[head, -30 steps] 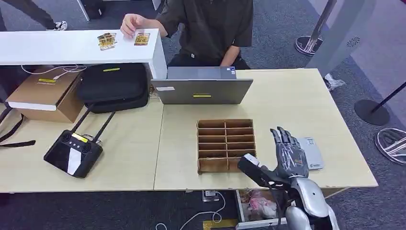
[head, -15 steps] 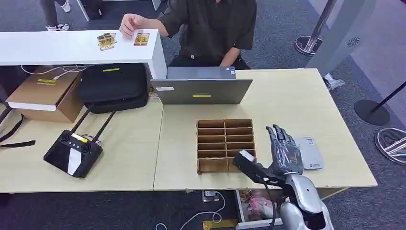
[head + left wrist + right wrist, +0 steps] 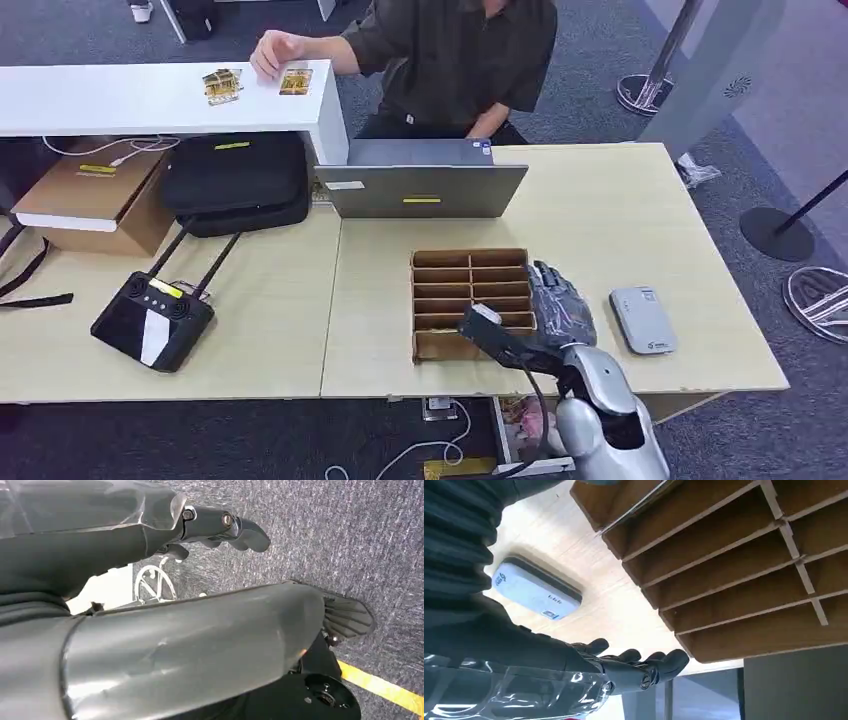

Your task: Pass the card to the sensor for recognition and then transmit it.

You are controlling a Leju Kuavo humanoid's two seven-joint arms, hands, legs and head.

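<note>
- Right hand [image 3: 557, 308] reaches in from below over the pale wooden table [image 3: 620, 210], fingers extended and spread, holding nothing; it sits at the right edge of the brown slotted rack [image 3: 455, 290], its wrist camera mount reaching across the rack's near right corner.
- Right wrist view: the fingers [image 3: 644, 667] lie straight alongside the rack [image 3: 744, 575], apart from it; a thin card edge [image 3: 634, 510] shows in one slot, though whether it is a card I cannot tell for certain.
- Sensor [image 3: 642, 320], a flat grey-white box, lies on the table just right of the hand, not touched; it also shows in the right wrist view [image 3: 536, 587].
- Left hand [image 3: 220, 525] hangs over grey carpet, fingers slightly curled and holding nothing.
- Cards [image 3: 223, 84], gold-coloured, lie on the white counter [image 3: 120, 100] at the far left, well apart from the robot; a person's hand [image 3: 272, 52] rests beside them.
- Open laptop [image 3: 420, 180] lies behind the rack.
</note>
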